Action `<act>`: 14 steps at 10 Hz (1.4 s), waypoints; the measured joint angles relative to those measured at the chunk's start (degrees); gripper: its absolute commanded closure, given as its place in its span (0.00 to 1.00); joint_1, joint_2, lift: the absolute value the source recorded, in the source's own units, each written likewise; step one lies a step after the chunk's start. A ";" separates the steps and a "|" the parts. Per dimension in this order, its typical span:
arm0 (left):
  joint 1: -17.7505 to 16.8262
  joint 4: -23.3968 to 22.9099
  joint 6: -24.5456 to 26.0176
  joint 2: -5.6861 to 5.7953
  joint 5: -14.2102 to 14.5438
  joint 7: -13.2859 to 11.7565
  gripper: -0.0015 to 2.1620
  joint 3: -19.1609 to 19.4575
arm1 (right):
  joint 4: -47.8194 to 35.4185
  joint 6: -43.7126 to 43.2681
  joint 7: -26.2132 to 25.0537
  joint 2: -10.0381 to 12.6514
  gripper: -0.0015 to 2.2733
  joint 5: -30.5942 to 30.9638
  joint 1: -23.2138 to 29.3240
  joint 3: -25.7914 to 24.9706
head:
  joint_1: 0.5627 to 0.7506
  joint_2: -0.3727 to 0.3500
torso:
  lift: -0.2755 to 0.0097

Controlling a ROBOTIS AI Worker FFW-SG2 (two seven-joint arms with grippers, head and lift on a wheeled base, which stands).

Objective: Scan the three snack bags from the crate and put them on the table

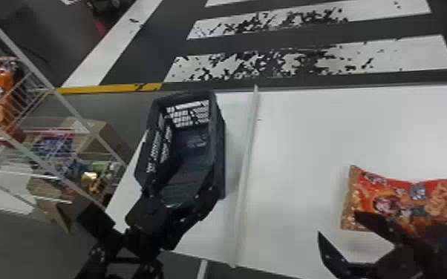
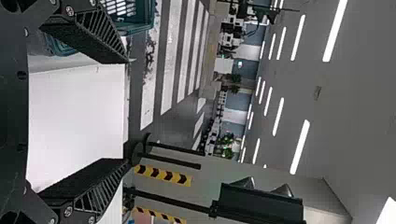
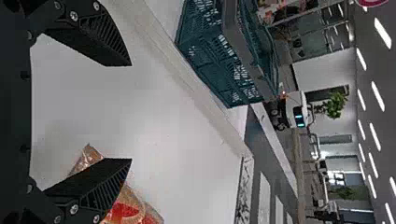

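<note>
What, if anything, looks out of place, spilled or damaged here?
The white floor stripes beyond the table look odd: ragged dark patches break them up, perhaps from wear. On the table, the crate stands upright and the snack bag lies flat, with no visible spill or tear.

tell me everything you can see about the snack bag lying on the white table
The snack bag is a red and orange pouch of what looks like plastic film, with a printed front and tan ends. It looks plump and sealed, and lies on the white table, right of the raised strip. The open right gripper hides part of its near edge; whether they touch I cannot tell.
</note>
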 measured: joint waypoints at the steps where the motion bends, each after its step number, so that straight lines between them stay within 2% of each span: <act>1: 0.00 0.00 0.10 0.00 0.06 -0.40 0.07 0.00 | 1.20 -2.98 -2.16 -0.83 0.07 2.90 -0.88 0.93 | 0.70 1.00 | 0.64; 4: 0.00 0.20 0.52 0.00 0.21 -1.37 0.07 -0.13 | 3.81 -11.26 -11.08 -4.34 0.07 11.69 -1.89 4.15 | 0.70 0.98 | 0.64; 7: -0.23 0.38 0.66 0.00 0.64 -2.24 0.07 -0.48 | 5.52 -12.10 -18.08 -7.30 0.07 20.85 -1.96 9.33 | 0.70 0.98 | 0.64; 10: -0.64 0.34 0.96 0.00 1.18 -3.55 0.07 -0.62 | 7.19 -8.82 -21.79 -8.35 0.07 27.63 -3.45 13.48 | 0.70 0.98 | 0.64; 12: -1.33 1.02 1.75 0.30 2.24 -5.02 0.07 -0.21 | 9.73 -3.45 -27.03 -9.18 0.07 32.35 -6.02 18.15 | 0.70 0.96 | 0.64; 14: -1.08 1.71 1.91 0.35 3.98 -6.23 0.07 1.44 | 11.46 2.28 -28.75 -9.07 0.07 33.49 -9.28 21.87 | 0.70 0.97 | 0.64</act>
